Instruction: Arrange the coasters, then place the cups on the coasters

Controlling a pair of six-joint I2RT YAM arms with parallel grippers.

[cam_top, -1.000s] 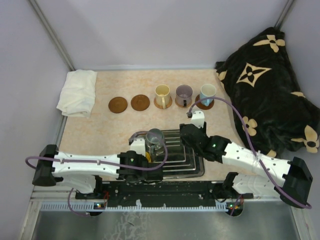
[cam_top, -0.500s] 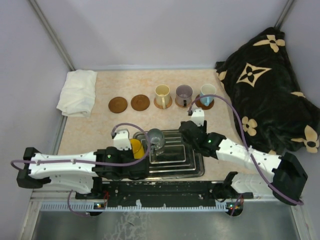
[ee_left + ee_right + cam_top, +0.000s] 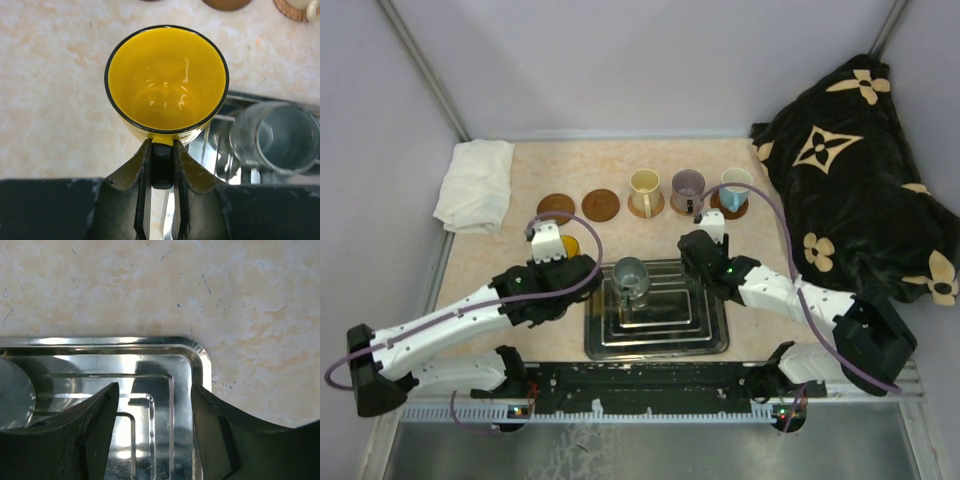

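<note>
1. The left jaws are clamped on the handle of the yellow cup [image 3: 167,75]. The cup stands upright straight ahead of them, its mouth facing up, with nothing inside.
2. That cup is over the bench [image 3: 485,258], just beside the left edge of the metal tray [image 3: 660,345]. Its base is clear of the bench.
3. Ahead and to the right of the left jaws, the grey cup [image 3: 631,272] stands upright in the tray. It is the only thing in the tray, and it is empty too.
4. The right jaws stand apart with nothing between them, above the tray's far right corner. In the right wrist view, the grey cup shows as a blur at the left edge, beside the left finger.
5. Beyond the left jaws lie two bare coasters [image 3: 556,207] [image 3: 601,204], side by side.
6. Beyond the right jaws, the cream cup [image 3: 644,183], purple cup [image 3: 687,184] and blue cup [image 3: 735,181] each stand on a coaster, in one row with the two bare ones.
</note>
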